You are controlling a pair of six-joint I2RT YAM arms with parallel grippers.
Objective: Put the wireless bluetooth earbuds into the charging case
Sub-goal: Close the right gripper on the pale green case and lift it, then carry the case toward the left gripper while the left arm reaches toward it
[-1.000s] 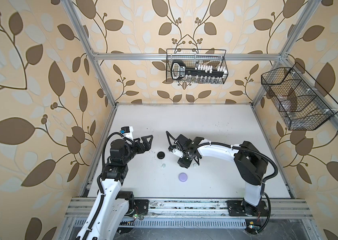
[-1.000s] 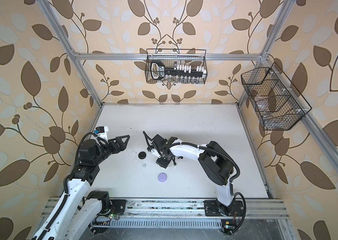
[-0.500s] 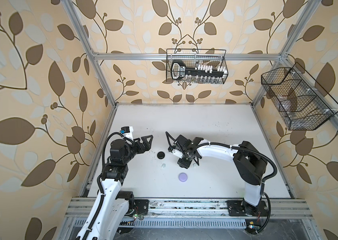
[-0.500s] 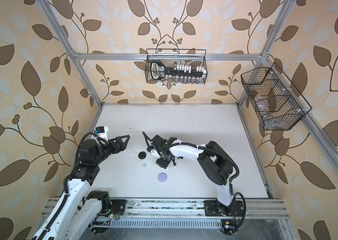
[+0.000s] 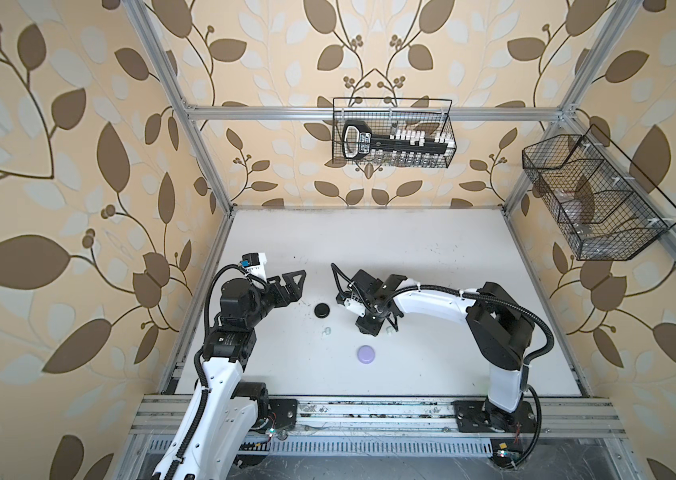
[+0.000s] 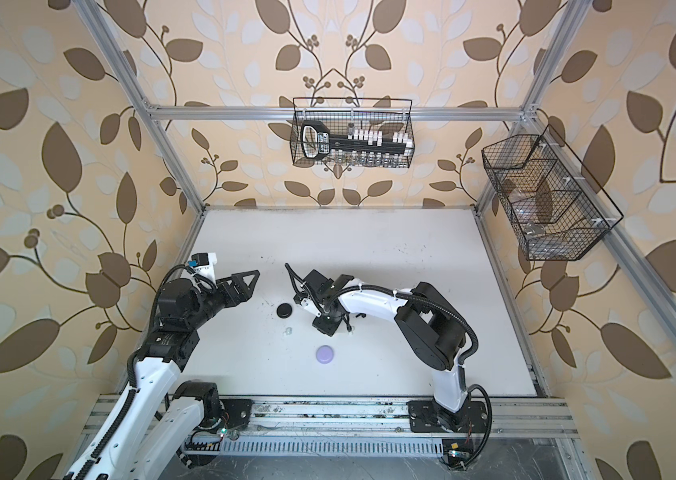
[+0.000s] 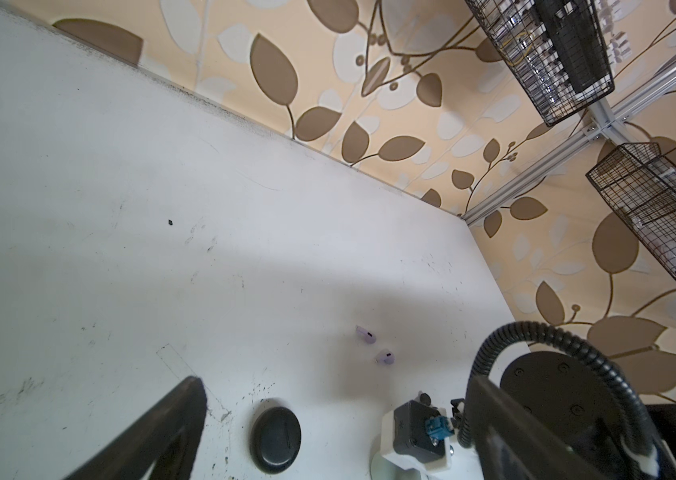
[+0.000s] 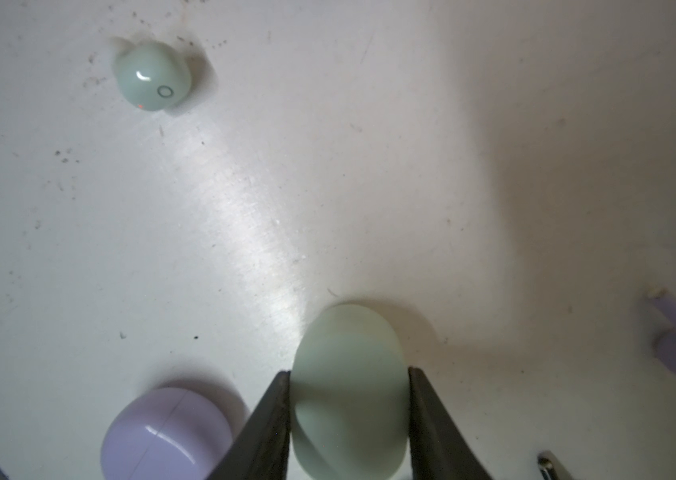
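Lilac case (image 5: pixel 366 354): closed, the lowest item on the surface (image 5: pixel 432 249), lower centre in both top views.

Right gripper (image 5: pixel 371 327): just above the lilac case in frame, pointing down. In the right wrist view its fingers (image 8: pixel 272 419) sit flush against both sides of the pale mint case (image 8: pixel 349 399) at bottom centre. I read this as a grip on that case. I cannot tell whether the case is off the surface.

Mint earbud (image 8: pixel 152 77): upper left of that frame, lying alone and well apart from its case. In a top view it shows left of the right gripper (image 5: pixel 326 331).

Black case (image 5: pixel 322 310): closed, a little farther back, between the two grippers.

Left gripper (image 5: pixel 301 284): left of the black case, fingers spread wide, nothing between them.

Lilac earbuds (image 7: pixel 365 333): two, near each other but not touching, centre right in the left wrist view, beyond the black case.

Back wall: wire basket (image 5: pixel 392 133), upper centre.
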